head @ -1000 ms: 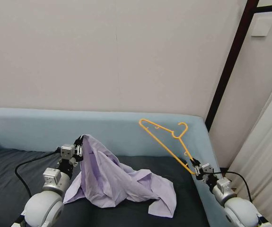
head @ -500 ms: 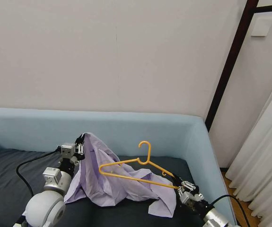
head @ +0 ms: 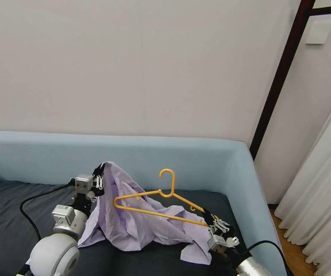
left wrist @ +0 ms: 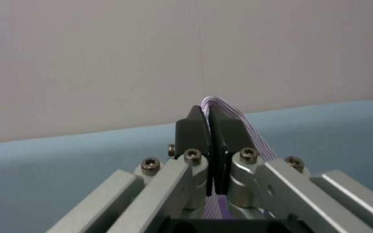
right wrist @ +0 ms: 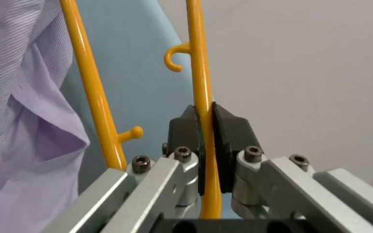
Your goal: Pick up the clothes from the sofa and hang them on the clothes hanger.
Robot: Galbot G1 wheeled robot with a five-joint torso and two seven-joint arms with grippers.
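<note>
Over the sofa's (head: pixel 38 155) dark seat, the lavender shirt (head: pixel 136 221) rose to a peak where the left gripper (head: pixel 99 178) pinched its fabric, and the rest trailed onto the cushion. Nearer the sofa's right end, the right gripper (head: pixel 214 224) clamped one end of the orange hanger (head: pixel 159 201). The hanger crossed the shirt's front, hook upward.

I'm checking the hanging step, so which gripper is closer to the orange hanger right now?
Right. The right gripper is clamped on one end of the orange hanger. The left gripper sits apart, beyond the hanger's other tip, pinching the lavender shirt.
</note>
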